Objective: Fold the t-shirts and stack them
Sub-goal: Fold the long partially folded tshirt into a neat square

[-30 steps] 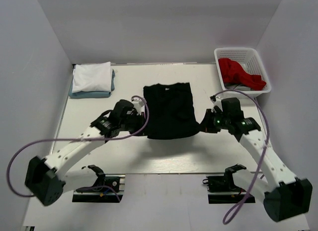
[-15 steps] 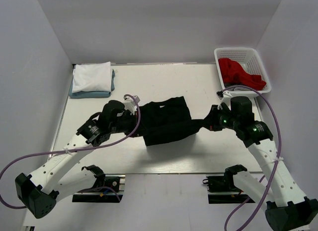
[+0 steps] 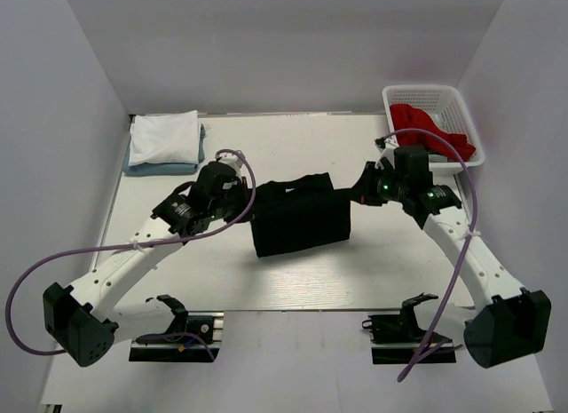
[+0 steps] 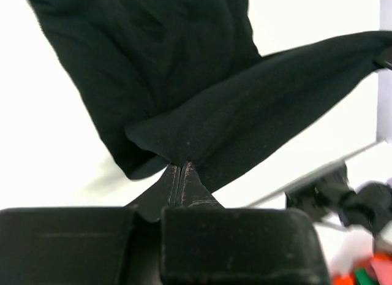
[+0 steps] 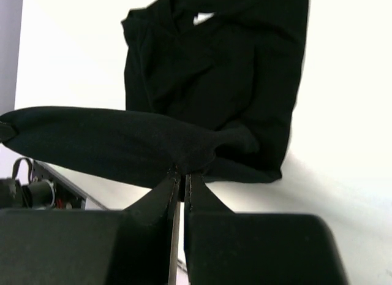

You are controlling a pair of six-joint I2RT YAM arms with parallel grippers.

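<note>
Folding the plain black cloth t-shirt (image 3: pixel 300 219) in half: left gripper (image 4: pixel 180 168) and right gripper (image 5: pixel 182 171), each clamped on its raised edge, stretch it between them; next, probably lowering it evenly ahead.

High rear overview, wrist close-ups sharing black t-shirt (image 3: pixel 300 222)

Both end effectors (image 4: pixel 180 168) (image 5: pixel 182 173) pinched, seemingly aloft

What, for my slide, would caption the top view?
Left gripper and right gripper pinch the black t-shirt by a lifted edge, mid-fold.
</note>
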